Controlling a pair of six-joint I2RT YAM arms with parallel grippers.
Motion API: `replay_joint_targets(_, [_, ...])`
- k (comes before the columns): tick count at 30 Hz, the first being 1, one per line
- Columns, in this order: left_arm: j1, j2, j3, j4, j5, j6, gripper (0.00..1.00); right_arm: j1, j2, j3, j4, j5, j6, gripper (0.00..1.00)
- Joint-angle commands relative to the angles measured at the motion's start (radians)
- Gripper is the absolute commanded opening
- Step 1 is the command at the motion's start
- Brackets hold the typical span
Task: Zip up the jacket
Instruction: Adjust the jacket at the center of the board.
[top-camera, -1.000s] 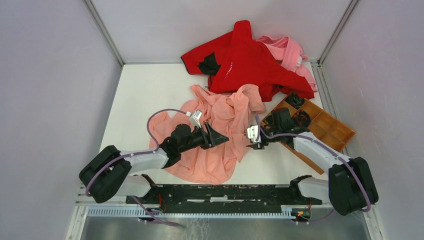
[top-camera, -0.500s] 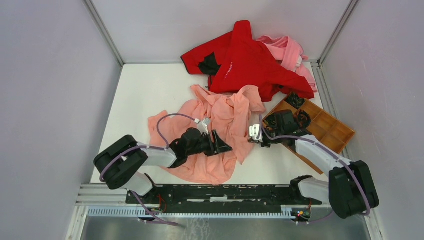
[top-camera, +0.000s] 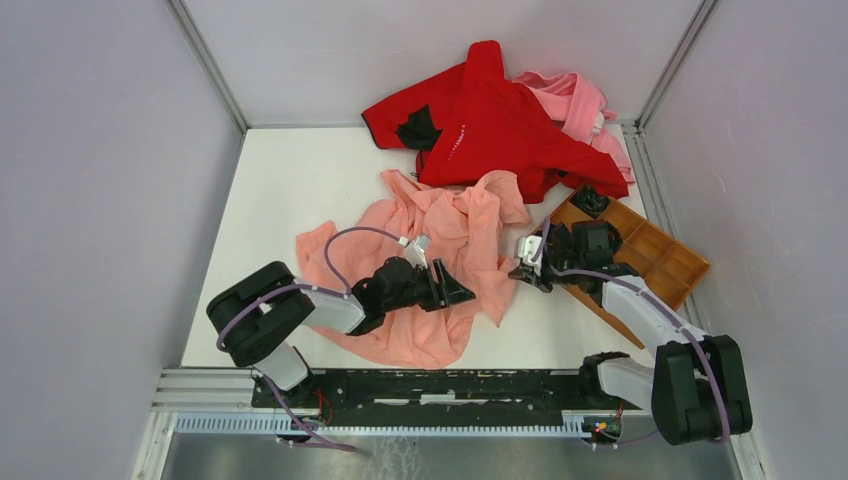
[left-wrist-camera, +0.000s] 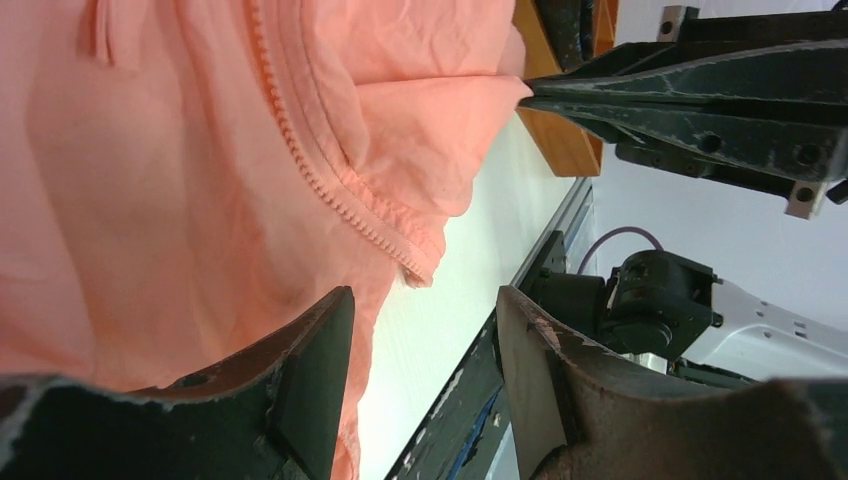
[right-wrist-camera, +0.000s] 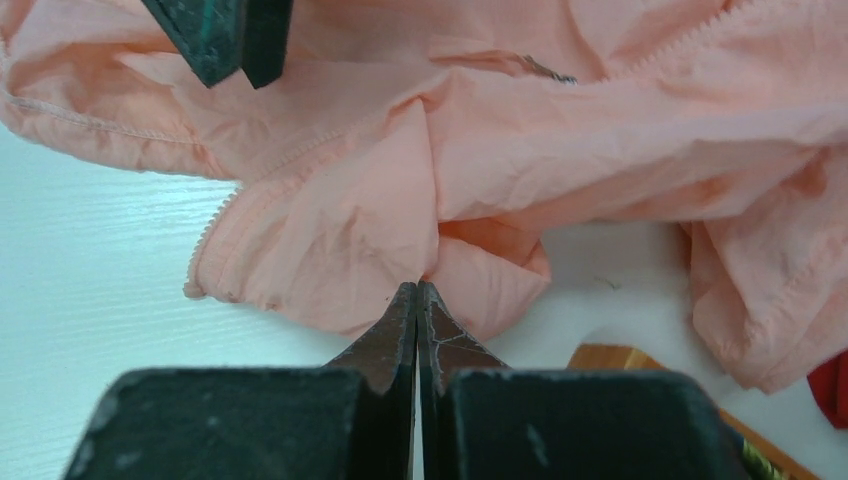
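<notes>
White tabletop (top-camera: 290, 190): right hand (right-wrist-camera: 417, 288) pinches the jacket (right-wrist-camera: 600, 130); left hand (left-wrist-camera: 425, 305) spread over it.

right gripper (top-camera: 520, 270) snapping shut, now pinching edge of jacket (top-camera: 440, 230), and sliding up and right in top view, toward right side of frame. jacket's lower right flap getting dragged right along with it, hem stretching out. left gripper (top-camera: 462, 292) creeping right and slightly lower over fabric toward frame centre, jaws narrowing a touch but staying parted.
</notes>
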Motion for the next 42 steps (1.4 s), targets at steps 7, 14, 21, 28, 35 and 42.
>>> replay_joint_targets(7, [0.025,-0.045,0.143,-0.064,-0.119,0.226,0.64,-0.076,-0.002,0.002,-0.026,0.197,-0.01,0.0])
replay_joint_targets(14, [0.18,-0.022,0.299,-0.221,-0.004,0.373,0.67,-0.088,-0.001,-0.003,-0.058,0.254,-0.026,0.01])
replay_joint_targets(21, [0.237,-0.037,0.461,-0.367,-0.007,0.45,0.64,-0.112,-0.018,0.002,-0.07,0.239,0.002,0.06])
replay_joint_targets(28, [0.238,-0.194,0.403,-0.272,-0.082,0.496,0.68,-0.157,-0.067,0.016,-0.082,0.152,0.018,0.23])
replay_joint_targets(35, [0.284,-0.259,0.256,-0.056,0.063,0.351,1.0,-0.188,-0.116,0.098,-0.391,-0.142,-0.334,0.45])
replay_joint_targets(42, [0.151,-0.3,0.054,0.071,0.06,0.178,0.88,-0.17,-0.024,0.134,-0.812,-0.148,-0.868,0.5])
